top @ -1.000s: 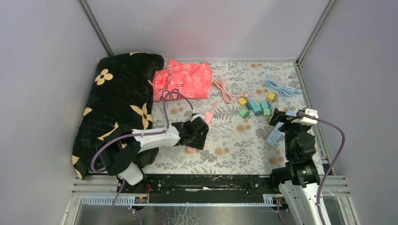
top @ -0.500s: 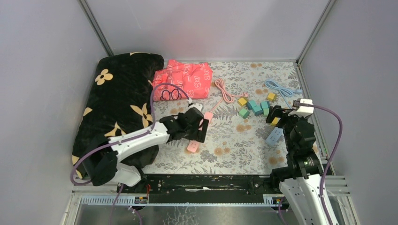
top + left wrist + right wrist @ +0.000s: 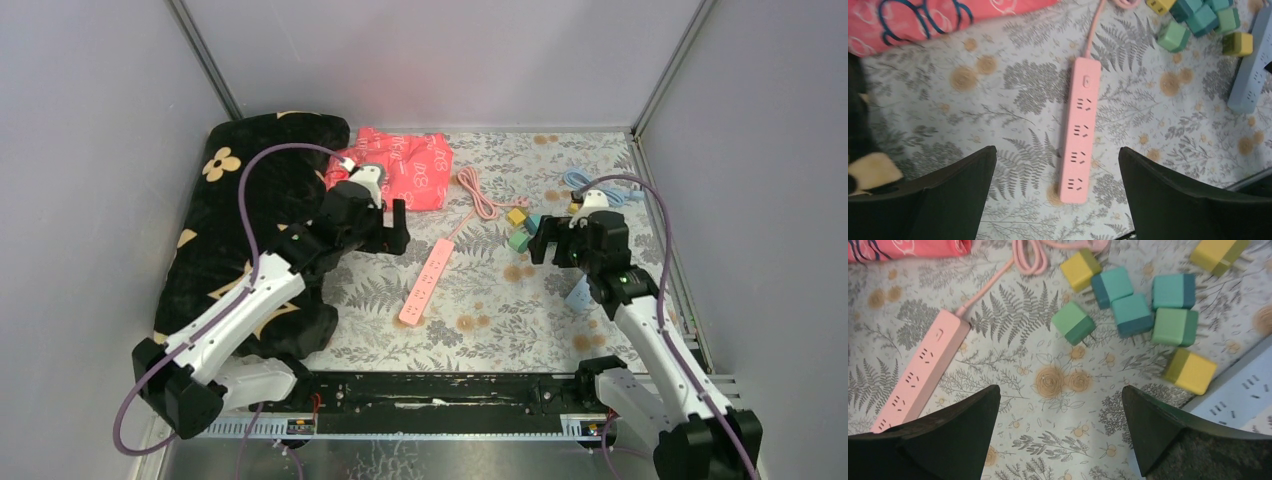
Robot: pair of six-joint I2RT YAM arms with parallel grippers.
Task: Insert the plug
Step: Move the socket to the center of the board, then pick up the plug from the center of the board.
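Note:
A pink power strip [image 3: 424,280] lies on the flowered mat, sockets up; it also shows in the left wrist view [image 3: 1079,129] and the right wrist view [image 3: 920,371]. Several cube plugs in green, teal and yellow [image 3: 545,228] lie loose at the right; the nearest are a green one [image 3: 1074,322] and a yellow one [image 3: 1190,371]. A blue power strip [image 3: 580,290] lies at the right edge [image 3: 1238,390]. My left gripper [image 3: 385,228] hangs open and empty above the pink strip [image 3: 1057,148]. My right gripper [image 3: 553,240] is open and empty over the mat beside the plugs [image 3: 1060,387].
A black blanket with yellow flowers [image 3: 250,220] fills the left side. A red cloth [image 3: 395,168] lies at the back. The pink strip's cable [image 3: 478,195] coils behind it, and a blue cable [image 3: 600,188] lies at the back right. Walls enclose the mat.
My left gripper has risen off the pink strip and moved back and left. My right gripper has swung left and away from the blue strip, over the plugs.

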